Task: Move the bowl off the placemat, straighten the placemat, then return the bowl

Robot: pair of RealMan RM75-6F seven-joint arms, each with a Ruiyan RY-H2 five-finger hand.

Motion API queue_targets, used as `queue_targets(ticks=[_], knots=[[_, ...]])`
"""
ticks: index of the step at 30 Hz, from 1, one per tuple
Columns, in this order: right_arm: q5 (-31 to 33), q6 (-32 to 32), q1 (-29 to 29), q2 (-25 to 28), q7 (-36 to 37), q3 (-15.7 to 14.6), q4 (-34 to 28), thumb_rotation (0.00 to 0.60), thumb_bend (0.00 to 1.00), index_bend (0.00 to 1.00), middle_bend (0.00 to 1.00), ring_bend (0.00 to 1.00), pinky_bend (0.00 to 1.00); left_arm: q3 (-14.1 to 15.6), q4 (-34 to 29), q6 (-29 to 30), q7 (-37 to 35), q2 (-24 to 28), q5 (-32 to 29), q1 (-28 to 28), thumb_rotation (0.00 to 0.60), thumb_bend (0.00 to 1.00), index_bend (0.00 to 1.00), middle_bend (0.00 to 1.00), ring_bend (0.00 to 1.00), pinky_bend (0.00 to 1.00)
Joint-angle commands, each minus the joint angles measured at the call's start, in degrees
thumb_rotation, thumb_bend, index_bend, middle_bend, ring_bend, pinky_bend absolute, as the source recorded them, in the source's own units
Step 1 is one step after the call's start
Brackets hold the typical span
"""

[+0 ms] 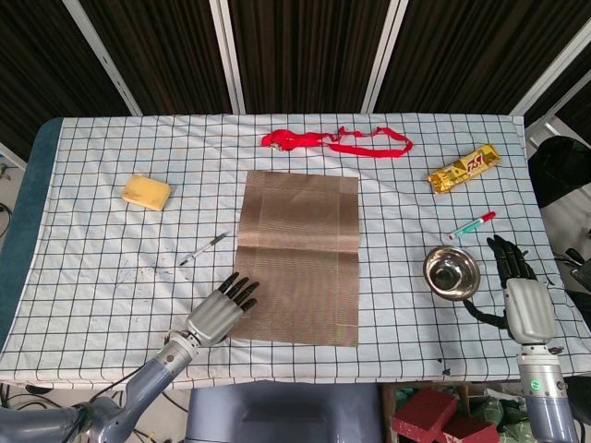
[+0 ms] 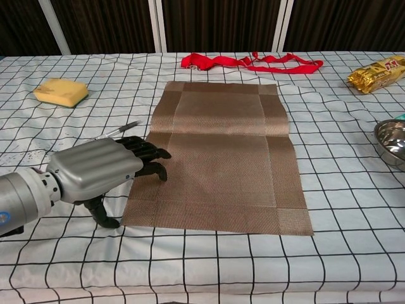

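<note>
placemat: brown woven rectangular placemat (image 1: 297,257) lies flat mid-tabletop (image 1: 92,268), on the black-grid white cloth.
bowl: round shiny steel bowl (image 1: 452,272) is off the placemat, well to its right.
left robot hand (image 2: 101,171): at placemat's near-left corner, fingertips (image 2: 155,170) on its edge, fingers apart, holds nothing.
right robot hand (image 1: 521,293): just right of bowl, fingers spread, empty.
other: yellow sponge (image 1: 147,192) far left of placemat; red ribbon (image 1: 334,141) beyond its far edge.

The table (image 1: 83,268) wears a black-gridded white cloth. At its centre lies the placemat (image 1: 297,256) — beyond it a red ribbon (image 1: 337,140), left a yellow sponge (image 1: 147,191) and pen (image 1: 204,247), right a steel bowl (image 1: 452,272), marker (image 1: 472,224) and gold snack packet (image 1: 464,168).
</note>
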Motion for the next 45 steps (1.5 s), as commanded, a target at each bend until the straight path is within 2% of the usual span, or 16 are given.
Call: queue_targets(ticks=[1, 6, 16, 30, 37, 40, 45], knots=[[0.1, -0.2, 0.0, 0.0, 0.0, 0.1, -0.1, 0.6, 0.15, 0.06, 0.02, 0.02, 0.17, 0.2, 0.4, 0.4, -0.9, -0.5, 0.1, -0.2, 0.6, 0.15, 0.25, 0.08, 0.0, 0.02], [0.0, -0.6, -0.1, 0.0, -0.1, 0.3, -0.2, 0.6, 0.16, 0.06, 0.02, 0.02, 0.17, 0.8, 1.1, 1.3, -4.1, -1.2, 2.1, -0.5, 0.6, 0.25, 0.32, 0.13, 0.0, 0.09], [-0.2, -1.0, -0.3, 0.0, -0.2, 0.6, -0.3, 0.6, 0.17, 0.07, 0.02, 0.02, 0.17, 2.1, 1.8, 3.0, -8.7, -1.3, 5.4, -0.7, 0.6, 0.33, 0.39, 0.18, 0.01, 0.09], [-0.2, -1.5, -0.5, 0.0, -0.4, 0.9, -0.6, 0.6, 0.19, 0.07, 0.02, 0.02, 0.17, 2.7, 2.1, 5.0, -12.4, -1.8, 8.1, -0.8, 0.6, 0.34, 0.43, 0.18, 0.01, 0.09], [-0.3, -1.8, -0.6, 0.0, -0.4, 1.0, -0.7, 0.6, 0.21, 0.08, 0.02, 0.02, 0.17, 2.8, 4.2, 6.8, -15.1, -3.6, 10.1, -0.8, 0.6, 0.34, 0.53, 0.2, 0.01, 0.09], [-0.3, -1.9, -0.6, 0.0, -0.3, 1.0, -0.7, 0.6, 0.21, 0.08, 0.02, 0.02, 0.17, 2.7, 4.9, 7.0, -15.6, -4.0, 10.2, -0.7, 0.6, 0.37, 0.58, 0.22, 0.03, 0.09], [-0.3, -2.3, -0.6, 0.1, -0.5, 1.0, -0.8, 0.6, 0.21, 0.08, 0.02, 0.02, 0.17, 2.9, 5.6, 7.4, -16.1, -4.2, 10.9, -0.8, 0.6, 0.41, 0.62, 0.24, 0.04, 0.11]])
